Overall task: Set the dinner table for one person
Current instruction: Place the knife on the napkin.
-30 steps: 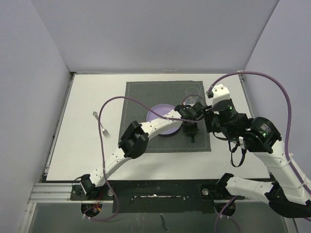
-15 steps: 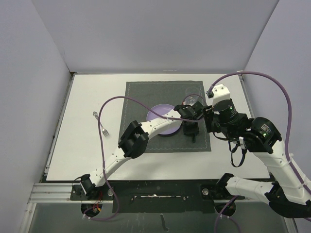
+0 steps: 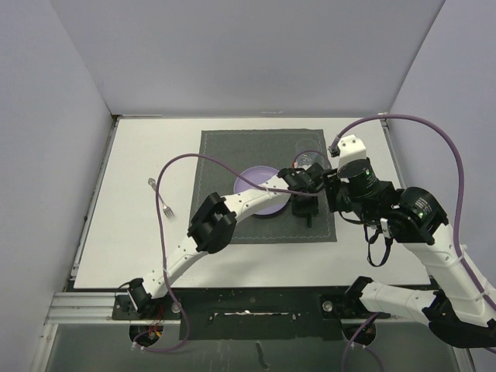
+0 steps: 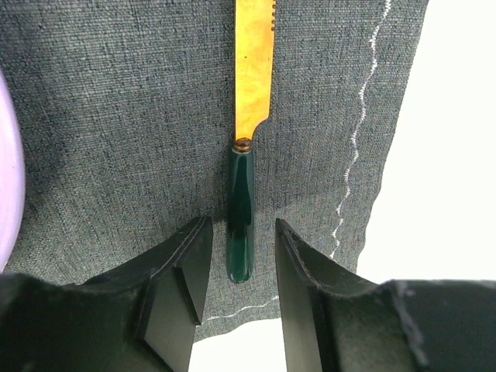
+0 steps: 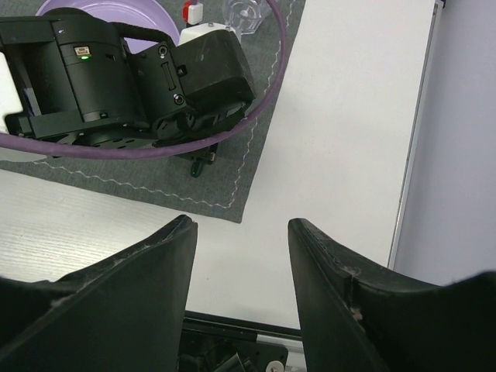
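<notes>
Grey walls (image 3: 232, 54) enclose the white dinner table (image 3: 139, 240), its dark placemat (image 3: 232, 155) mid-frame, where the left gripper (image 4: 242, 232) straddles a knife (image 4: 253, 77) handle, jaws parted and not touching, while the right gripper (image 5: 242, 232) gapes empty.

White-shelled left arm (image 3: 246, 203) and right arm (image 3: 453, 263) with black joints; a purple cable (image 3: 186, 160) loops off each; matte black fingers (image 4: 182, 271); a green light (image 3: 421, 204) on the right arm's elbow

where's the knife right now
In the left wrist view the knife lies flat on the placemat near its right edge, right of the plate, its green handle between the fingers of the open left claw.
</notes>
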Robot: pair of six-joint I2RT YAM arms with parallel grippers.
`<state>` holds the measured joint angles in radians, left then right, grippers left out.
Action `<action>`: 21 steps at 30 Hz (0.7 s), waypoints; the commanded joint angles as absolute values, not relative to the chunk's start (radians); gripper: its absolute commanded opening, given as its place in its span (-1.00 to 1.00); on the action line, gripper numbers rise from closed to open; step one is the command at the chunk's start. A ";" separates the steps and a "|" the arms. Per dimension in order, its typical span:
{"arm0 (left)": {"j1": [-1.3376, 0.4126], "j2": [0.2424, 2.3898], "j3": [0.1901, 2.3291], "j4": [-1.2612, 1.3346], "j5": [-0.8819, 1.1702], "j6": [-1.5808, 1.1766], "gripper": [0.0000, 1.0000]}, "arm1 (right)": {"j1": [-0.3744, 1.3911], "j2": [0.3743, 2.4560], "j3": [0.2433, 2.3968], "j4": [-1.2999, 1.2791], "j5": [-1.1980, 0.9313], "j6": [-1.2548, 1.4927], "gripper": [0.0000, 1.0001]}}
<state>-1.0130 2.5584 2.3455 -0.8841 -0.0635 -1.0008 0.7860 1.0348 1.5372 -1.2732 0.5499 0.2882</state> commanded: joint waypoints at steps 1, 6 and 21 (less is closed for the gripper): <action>-1.016 2.386 2.365 -0.838 -0.092 -0.946 -0.27 | 0.784 1.025 1.557 -1.235 0.568 0.290 0.04; -1.014 2.364 2.410 -0.845 -0.093 -0.905 -0.27 | 0.784 1.017 1.590 -1.239 0.592 0.287 0.04; -0.915 2.174 2.281 -0.894 -0.151 -0.715 -0.29 | 0.784 0.920 1.607 -1.174 0.685 0.281 0.11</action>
